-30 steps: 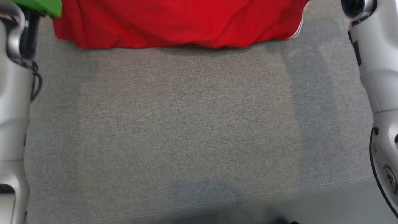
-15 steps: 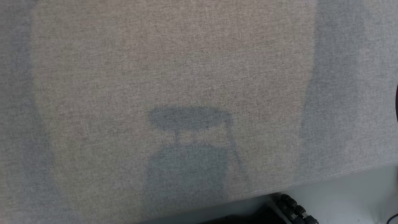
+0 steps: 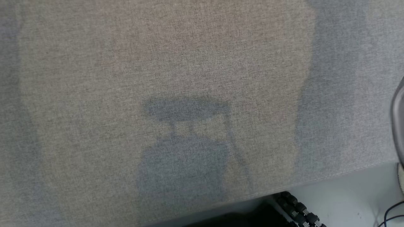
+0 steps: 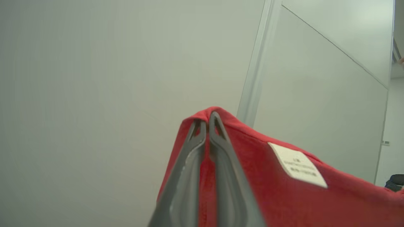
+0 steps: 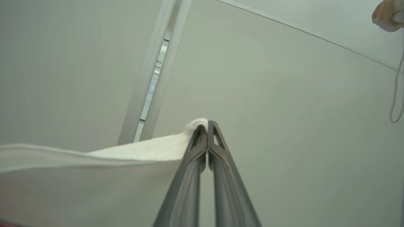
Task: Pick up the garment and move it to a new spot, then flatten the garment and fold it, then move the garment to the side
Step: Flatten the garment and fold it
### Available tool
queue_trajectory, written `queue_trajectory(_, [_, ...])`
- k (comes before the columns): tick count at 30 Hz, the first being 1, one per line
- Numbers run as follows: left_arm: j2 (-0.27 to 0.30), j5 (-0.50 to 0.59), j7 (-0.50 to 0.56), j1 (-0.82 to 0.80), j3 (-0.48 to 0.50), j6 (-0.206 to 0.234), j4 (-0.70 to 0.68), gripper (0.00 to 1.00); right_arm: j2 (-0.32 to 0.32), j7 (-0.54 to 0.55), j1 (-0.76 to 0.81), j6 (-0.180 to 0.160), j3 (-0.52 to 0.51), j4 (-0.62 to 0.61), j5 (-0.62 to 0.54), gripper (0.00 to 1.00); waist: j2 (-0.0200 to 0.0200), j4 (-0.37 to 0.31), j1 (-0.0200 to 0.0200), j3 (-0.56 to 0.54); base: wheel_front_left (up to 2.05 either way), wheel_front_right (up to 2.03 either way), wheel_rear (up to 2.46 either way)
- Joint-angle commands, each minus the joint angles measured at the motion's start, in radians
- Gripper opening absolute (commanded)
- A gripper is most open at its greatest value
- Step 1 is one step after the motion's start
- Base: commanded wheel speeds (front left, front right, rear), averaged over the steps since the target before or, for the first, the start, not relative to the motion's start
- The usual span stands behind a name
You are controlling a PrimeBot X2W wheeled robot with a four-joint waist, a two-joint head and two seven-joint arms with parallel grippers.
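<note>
Black ribbed part (image 3: 298, 209): nearest of all, at the bottom edge of the head view, on the pale floor (image 3: 347, 195) just off the worktop's near edge.
Dark cable (image 3: 393, 214): on the floor at the near right corner.
Grey curved casing (image 3: 398, 123): at the right edge, over the worktop's near right corner; too little of it shows to tell which part of the robot it is.
Worktop (image 3: 94, 78): covered in grey-beige woven cloth with a stitched seam along the near edge. The robot's shadow (image 3: 186, 151) lies on it at the near middle, with darker bands to the left and right.
Left gripper (image 4: 207, 118): fingers pressed together, pinching a folded edge of the garment (image 4: 284, 195) at their tips.
Garment, left end: red. It hangs from the left fingers and runs off to the right, its upper edge drawn fairly straight. A white label (image 4: 296, 165) is sewn on just right of the fingers; its print is too blurred to read.
Right gripper (image 5: 207, 126): fingers closed tight on a small bunch of cloth at their tips.
Garment, right end (image 5: 94, 176): the cloth looks white from this side and spreads left from the fingertips in a slightly sagging sheet. A sliver of red shows at the lower left corner of the right wrist view.
Wall (image 4: 94, 78): pale and plain, far behind the cloth, with a pale upright strip (image 4: 255, 63) dividing it.
Person's hand (image 5: 386, 14): far off at the upper right of the right wrist view, with a white cord (image 5: 397, 88) hanging from it in a loop.
</note>
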Motion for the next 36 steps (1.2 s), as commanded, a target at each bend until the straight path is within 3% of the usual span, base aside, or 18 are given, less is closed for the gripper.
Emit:
queue_trajectory(1, [0.011, -0.02, 0.001, 0.043, -0.01, -0.002, 0.001, 0.0, 0.001, -0.002, 0.055, -0.001, 0.006, -0.016, -0.004, 0.0, 0.0, -0.005, 0.0, 0.035, 0.0, 0.0, 0.0])
queue_trajectory(6, [0.05, -0.065, -0.026, 0.183, -0.092, -0.002, -0.028, 0.0, 0.008, 0.004, 0.28, -0.001, 0.103, -0.06, -0.016, 0.0, 0.0, 0.004, 0.0, 0.093, 0.0, 0.0, 0.0])
queue_trajectory(12, [0.104, -0.081, -0.061, 0.431, -0.14, -0.002, -0.097, 0.0, -0.002, 0.144, 0.376, -0.002, 0.236, -0.059, 0.016, 0.0, 0.0, 0.037, 0.0, 0.053, 0.0, 0.0, 0.0])
queue_trajectory(18, [0.087, -0.046, -0.085, 0.727, -0.129, 0.035, -0.157, 0.0, -0.208, 0.381, 0.385, -0.001, 0.366, 0.006, 0.263, 0.0, 0.0, 0.104, 0.0, -0.059, 0.0, 0.0, 0.0])
queue_trajectory(24, [0.029, 0.025, -0.085, 0.948, -0.099, 0.064, -0.158, 0.0, -0.403, 0.502, 0.53, -0.002, 0.522, -0.001, 0.453, 0.0, 0.0, 0.137, 0.0, -0.189, 0.0, 0.0, 0.0])
queue_trajectory(30, [-0.027, 0.072, -0.085, 1.094, -0.069, 0.059, -0.121, 0.0, -0.487, 0.577, 0.688, -0.002, 0.616, -0.041, 0.577, 0.0, 0.0, 0.147, 0.0, -0.309, 0.0, 0.0, 0.0])
queue_trajectory(36, [-0.057, 0.1, -0.085, 1.198, -0.089, 0.051, -0.057, 0.0, -0.519, 0.646, 0.878, -0.002, 0.654, -0.103, 0.663, 0.0, 0.0, 0.142, 0.0, -0.415, 0.0, 0.0, 0.0])
